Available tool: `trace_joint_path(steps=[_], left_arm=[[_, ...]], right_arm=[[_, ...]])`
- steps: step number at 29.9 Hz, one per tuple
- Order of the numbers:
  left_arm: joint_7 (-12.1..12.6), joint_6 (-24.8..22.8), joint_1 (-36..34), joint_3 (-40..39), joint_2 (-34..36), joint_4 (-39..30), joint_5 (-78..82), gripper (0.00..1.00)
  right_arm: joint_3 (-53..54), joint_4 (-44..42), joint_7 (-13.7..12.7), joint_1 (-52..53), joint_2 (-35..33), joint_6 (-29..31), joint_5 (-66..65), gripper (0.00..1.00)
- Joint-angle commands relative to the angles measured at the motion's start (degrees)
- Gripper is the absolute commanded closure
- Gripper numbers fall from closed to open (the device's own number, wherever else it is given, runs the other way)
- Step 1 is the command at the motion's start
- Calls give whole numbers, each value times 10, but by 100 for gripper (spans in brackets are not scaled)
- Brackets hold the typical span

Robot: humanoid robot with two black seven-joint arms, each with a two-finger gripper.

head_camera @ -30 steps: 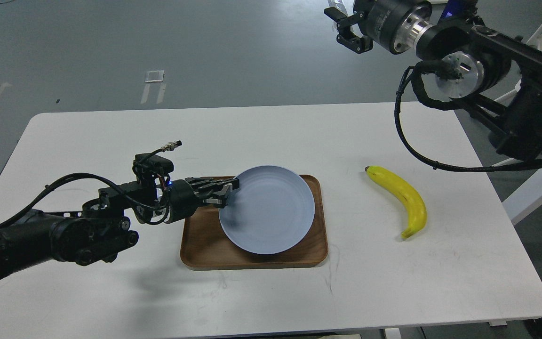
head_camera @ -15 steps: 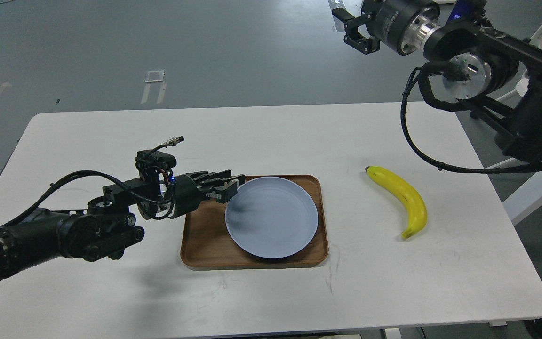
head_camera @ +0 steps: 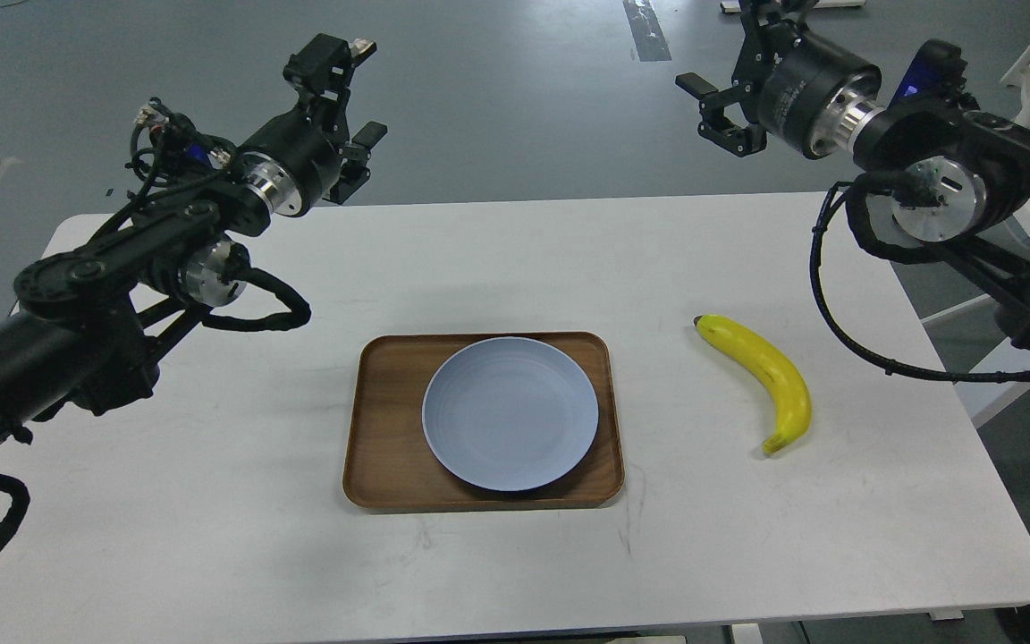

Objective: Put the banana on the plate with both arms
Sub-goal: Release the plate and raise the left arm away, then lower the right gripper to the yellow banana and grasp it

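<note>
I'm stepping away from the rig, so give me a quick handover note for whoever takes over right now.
Left tool: raised above the table's far left edge, open, holding nothing.
Right tool: raised beyond the far right edge, open, holding nothing.
Plate: flat on the wooden tray, mid-table, nothing on it.
Banana: on the table right of the tray, apart from it, dark tip pointing away.
Done: plate set on the tray.
Left: pick up the banana, probably with the nearer right arm, and lay it on the plate.

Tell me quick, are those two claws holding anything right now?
Left end effector: open, holding nothing, raised above the table.
Right end effector: open, holding nothing, also raised.
</note>
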Motion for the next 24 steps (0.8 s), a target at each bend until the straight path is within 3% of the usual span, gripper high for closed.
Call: trace_joint_path(steps=[1,9,12,15,24], left_arm=[[27,-20,21,-49,6,-28,-23,2],[21,-56,47,-55,37,-39,-29,2],[19,-55,56,-55,37,-39,-28,2],[19,-53,63,-54,37,-39,-25,2],[19,-51,64,-54,37,-40,-23,2]], right_arm=[[23,15,-3,-35,-18,2,1,0],[11,37,-7,-55,-96,36,-60,0],[-30,34,-11,-46,-118,36,-267,0],[-87,44,-12,-52,-155,36,-556,0],[-218,51,-4,-62,-201,33,-817,1]])
